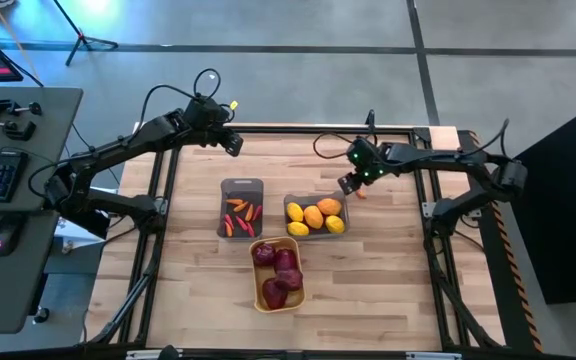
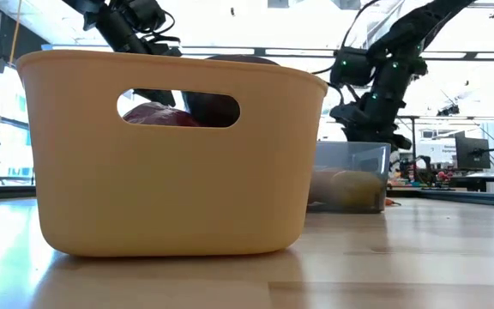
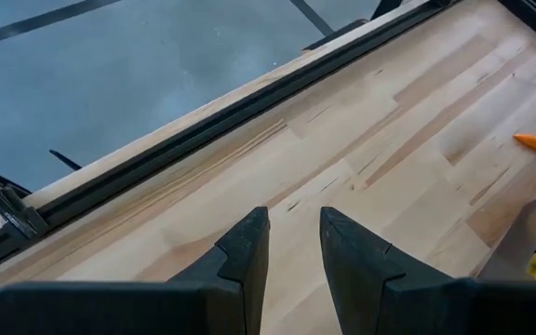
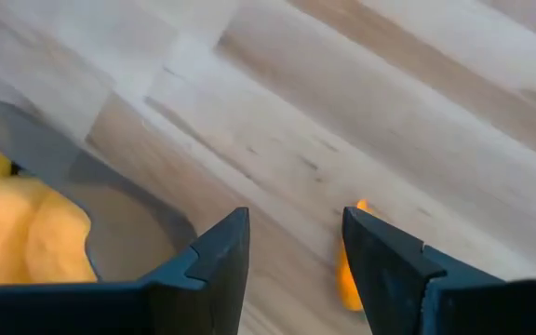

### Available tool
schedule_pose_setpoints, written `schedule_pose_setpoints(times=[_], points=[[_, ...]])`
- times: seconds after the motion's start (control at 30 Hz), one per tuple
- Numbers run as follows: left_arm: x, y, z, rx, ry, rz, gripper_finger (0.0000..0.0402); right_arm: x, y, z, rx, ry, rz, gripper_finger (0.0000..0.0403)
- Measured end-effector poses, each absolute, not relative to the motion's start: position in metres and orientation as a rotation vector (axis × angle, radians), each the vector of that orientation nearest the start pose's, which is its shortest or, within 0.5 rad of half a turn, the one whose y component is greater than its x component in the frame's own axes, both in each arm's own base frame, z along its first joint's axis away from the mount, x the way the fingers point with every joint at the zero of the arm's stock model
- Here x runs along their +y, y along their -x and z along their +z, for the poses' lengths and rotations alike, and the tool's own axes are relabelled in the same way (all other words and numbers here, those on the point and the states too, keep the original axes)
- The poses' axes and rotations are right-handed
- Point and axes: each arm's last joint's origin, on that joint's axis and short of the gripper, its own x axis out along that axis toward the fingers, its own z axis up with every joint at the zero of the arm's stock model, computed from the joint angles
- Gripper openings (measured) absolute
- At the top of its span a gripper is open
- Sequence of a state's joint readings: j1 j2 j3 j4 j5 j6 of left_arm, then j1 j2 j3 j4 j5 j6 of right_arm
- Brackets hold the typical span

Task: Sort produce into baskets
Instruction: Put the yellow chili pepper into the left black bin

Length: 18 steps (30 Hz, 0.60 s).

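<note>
High view — right end effector [image 1: 351, 187] open beside 1 loose carrot piece [image 1: 362, 195]; left end effector [image 1: 234, 144] open.

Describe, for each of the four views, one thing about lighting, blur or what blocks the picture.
High view: even light and sharp, the wooden table pale. Low view: the yellow-orange basket fills the foreground and hides much; bright ceiling lights wash out the background. Left wrist view: crisp, the left tool dark against light wood. Right wrist view: soft and blurred, the carrot piece smeared beside the right tool.
</note>
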<state>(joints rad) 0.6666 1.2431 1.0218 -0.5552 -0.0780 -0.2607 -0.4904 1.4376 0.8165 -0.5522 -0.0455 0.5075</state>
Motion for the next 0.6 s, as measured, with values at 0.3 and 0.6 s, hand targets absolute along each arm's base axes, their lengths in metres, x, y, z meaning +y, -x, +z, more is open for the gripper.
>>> schedule_pose_setpoints(times=[0.3,0.6], points=[[0.160,-0.200,0.290,0.660,0.484,0.812,0.0085,-0.120,-0.227,0.160,1.192,-0.705,-0.702,0.0165],[0.157,-0.202,0.293,0.645,0.478,0.708,0.0085,-0.125,-0.232,0.137,1.287,-0.634,-0.754,0.0153]])
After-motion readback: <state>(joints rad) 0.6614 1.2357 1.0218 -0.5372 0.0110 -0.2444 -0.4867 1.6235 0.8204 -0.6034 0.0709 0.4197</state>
